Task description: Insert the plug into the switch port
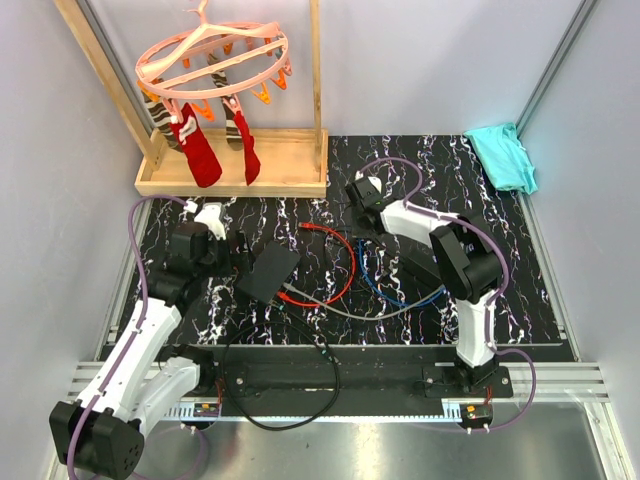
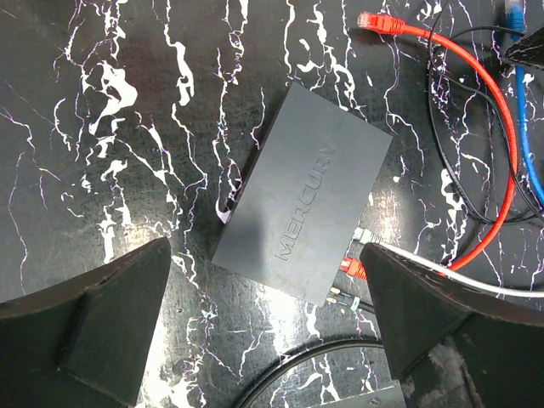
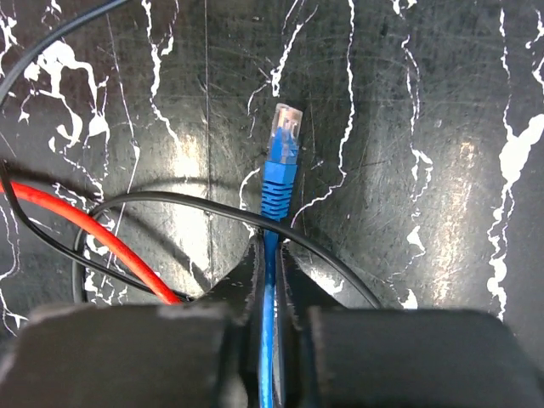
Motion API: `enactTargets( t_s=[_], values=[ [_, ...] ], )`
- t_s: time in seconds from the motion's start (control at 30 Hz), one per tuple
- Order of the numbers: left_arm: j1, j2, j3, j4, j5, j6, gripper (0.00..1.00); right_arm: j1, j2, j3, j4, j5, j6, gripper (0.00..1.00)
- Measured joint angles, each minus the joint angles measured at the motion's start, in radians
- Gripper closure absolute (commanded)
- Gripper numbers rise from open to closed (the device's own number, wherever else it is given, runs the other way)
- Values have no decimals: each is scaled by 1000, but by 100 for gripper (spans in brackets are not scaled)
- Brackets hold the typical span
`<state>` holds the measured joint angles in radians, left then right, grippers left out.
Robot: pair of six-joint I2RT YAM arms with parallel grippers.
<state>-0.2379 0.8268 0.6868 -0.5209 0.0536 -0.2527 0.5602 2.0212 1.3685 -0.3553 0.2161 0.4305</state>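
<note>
The plug (image 3: 282, 136) is blue with a clear tip and lies on the black marbled mat, pointing away from my right gripper (image 3: 272, 242). That gripper is shut on the blue cable just behind the plug's ribbed boot. A thin black cable (image 3: 170, 201) crosses at the fingertips. The switch (image 2: 306, 191) is a flat black box marked MERCURY. Its port edge faces lower right, where a grey-white plug (image 2: 365, 235) and a red plug (image 2: 353, 266) sit. My left gripper (image 2: 265, 252) hovers open over the switch. From above, the switch (image 1: 268, 272) lies between my left gripper (image 1: 240, 255) and right gripper (image 1: 362, 192).
A red cable (image 1: 340, 275) with a loose red plug (image 2: 378, 21), a blue cable (image 1: 395, 290) and black cables loop on the mat between the arms. A wooden rack with hanging socks (image 1: 215, 150) stands at the back left. A teal cloth (image 1: 503, 155) lies back right.
</note>
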Motion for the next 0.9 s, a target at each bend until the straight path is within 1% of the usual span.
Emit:
enactTargets(
  t_s=[0.17, 0.23, 0.33, 0.43, 0.5, 0.57, 0.67, 0.73, 0.9],
  values=[
    [0, 0, 0, 0, 3, 0, 1, -9, -51, -35, -26, 3, -35, 100],
    [0, 2, 0, 0, 3, 0, 1, -29, -104, -40, -68, 8, -76, 100],
    [0, 10, 0, 0, 3, 0, 1, -91, -220, -25, -130, 32, -153, 100],
    [0, 16, 0, 0, 3, 0, 1, -148, -320, 72, -202, 86, -241, 100],
    [0, 22, 0, 0, 3, 0, 1, -164, -383, 146, -213, 120, -288, 100],
    [0, 27, 0, 0, 3, 0, 1, -162, -454, 181, -210, 115, -318, 100],
    [0, 35, 0, 0, 9, 0, 1, -155, -526, 179, -233, 49, -329, 100],
    [0, 39, 0, 0, 15, 0, 1, -154, -535, 142, -245, -18, -327, 100],
    [0, 41, 0, 1, 30, -1, 1, -153, -520, -114, -278, -283, -296, 100]
  ],
)
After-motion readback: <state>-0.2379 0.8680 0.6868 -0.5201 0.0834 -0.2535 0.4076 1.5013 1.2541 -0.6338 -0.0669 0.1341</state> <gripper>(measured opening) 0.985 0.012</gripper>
